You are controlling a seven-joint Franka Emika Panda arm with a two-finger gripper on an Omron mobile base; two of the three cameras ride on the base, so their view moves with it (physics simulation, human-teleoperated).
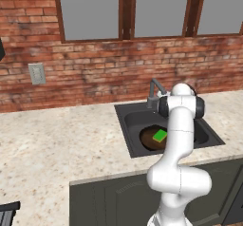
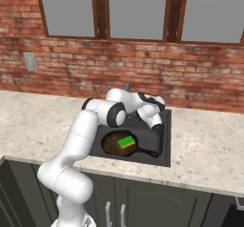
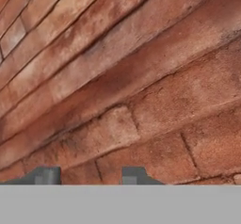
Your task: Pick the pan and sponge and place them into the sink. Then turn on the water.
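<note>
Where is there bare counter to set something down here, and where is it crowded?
Free: counter left of the sink, and right of it up to the brick wall. Crowded: the basin, with pan, sponge and arm.

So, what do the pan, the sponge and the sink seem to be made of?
Pan: dark brown, matte, perhaps cast iron. Sponge: bright green block with a yellowish underside, likely foam. Sink: nearly black, dull basin, maybe composite or coated metal; the render leaves it open.
</note>
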